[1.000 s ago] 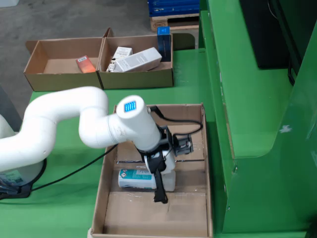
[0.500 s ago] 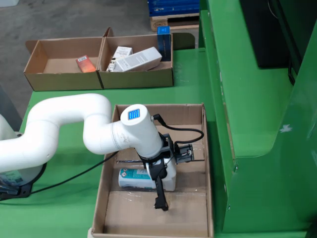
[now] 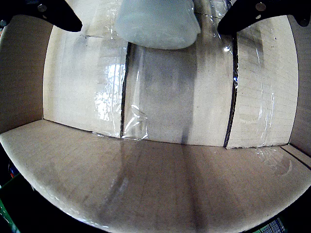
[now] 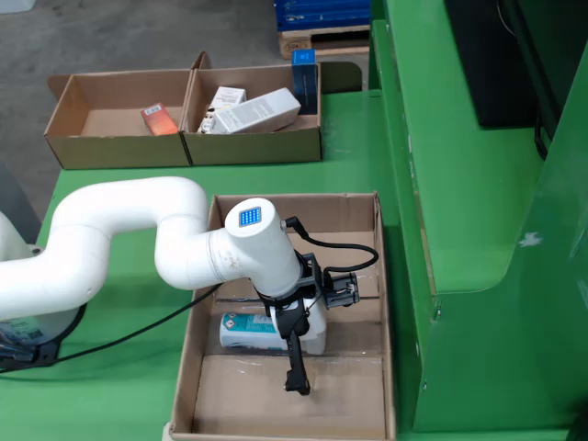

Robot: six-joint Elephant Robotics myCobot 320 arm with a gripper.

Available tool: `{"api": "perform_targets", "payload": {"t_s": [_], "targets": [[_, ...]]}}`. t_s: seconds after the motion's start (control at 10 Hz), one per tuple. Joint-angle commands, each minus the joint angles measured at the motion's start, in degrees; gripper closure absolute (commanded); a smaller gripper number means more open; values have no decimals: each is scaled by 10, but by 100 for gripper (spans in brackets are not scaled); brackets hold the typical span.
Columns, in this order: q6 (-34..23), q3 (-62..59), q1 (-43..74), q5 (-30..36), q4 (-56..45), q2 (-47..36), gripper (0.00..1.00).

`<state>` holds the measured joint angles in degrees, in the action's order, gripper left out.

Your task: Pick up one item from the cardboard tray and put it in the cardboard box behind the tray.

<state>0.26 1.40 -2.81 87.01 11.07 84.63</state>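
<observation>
Cardboard tray (image 4: 363, 216) is sitting on the green desk (image 4: 349, 170), near the front edge in the fixed view. It is holding one item: a white bottle (image 4: 253, 333) with a teal label, lying on its side toward the tray's left wall, roughly mid-length. Tray floor is showing two seams running across it, sealed with clear tape.

Two cardboard boxes are standing side by side at the desk's back edge, touching each other. Left box (image 4: 96, 142) is holding one small orange carton (image 4: 158, 118). Right box (image 4: 266, 147) is holding three visible cartons: a long white one (image 4: 262, 110) lying slanted, a smaller white one (image 4: 220, 99) behind it at the left, and a blue one (image 4: 304, 78) standing upright in the back right corner.

White arm (image 4: 129, 230) is reaching from the desk's left edge down into the tray. Gripper (image 4: 296, 363) is hanging directly over the bottle's right end. In the wrist view the two black fingers (image 3: 257, 14) are spread wide, one on each side of the bottle's pale rounded end (image 3: 158, 22), with a gap on both sides; not pinching it.

Surroundings: a green panel (image 4: 459, 230) is rising along the desk's right edge. Grey concrete floor (image 4: 138, 37) is lying beyond the back edge, with a wooden pallet (image 4: 322, 41) carrying blue crates (image 4: 322, 13).
</observation>
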Motion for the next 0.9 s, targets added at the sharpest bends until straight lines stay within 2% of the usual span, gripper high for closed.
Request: {"api": "perform_targets", "payload": {"t_s": [0.0,0.8], "targets": [[0,-14,-3,2,6,-15,10],[0,-14,-3,2,6,-15,90]]}}
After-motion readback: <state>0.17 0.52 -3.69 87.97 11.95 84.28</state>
